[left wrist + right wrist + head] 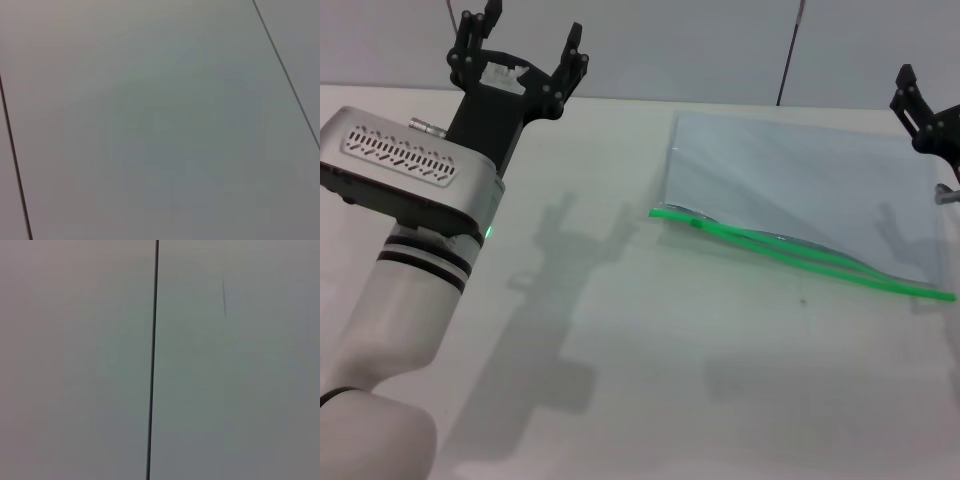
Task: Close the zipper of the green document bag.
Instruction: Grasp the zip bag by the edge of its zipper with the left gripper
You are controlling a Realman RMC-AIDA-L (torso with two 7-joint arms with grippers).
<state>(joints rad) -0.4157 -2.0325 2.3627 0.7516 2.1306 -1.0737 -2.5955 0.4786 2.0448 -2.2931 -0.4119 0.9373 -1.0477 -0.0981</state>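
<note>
The green document bag (800, 190) lies flat on the white table, right of centre, a translucent pale blue-grey pouch. Along its near long edge runs the zipper (800, 255), a bright green strip whose two halves gape apart in the middle; a small slider tab (695, 223) sits near its left end. My left gripper (525, 45) is raised at the far left, open, well away from the bag. My right gripper (920, 100) shows partly at the right edge, above the bag's far right corner. Both wrist views show only plain wall panels.
The white table (620, 350) stretches in front of and left of the bag. A grey wall with thin dark seams (785, 60) stands behind the table's far edge. My left arm's grey body (410, 160) fills the left foreground.
</note>
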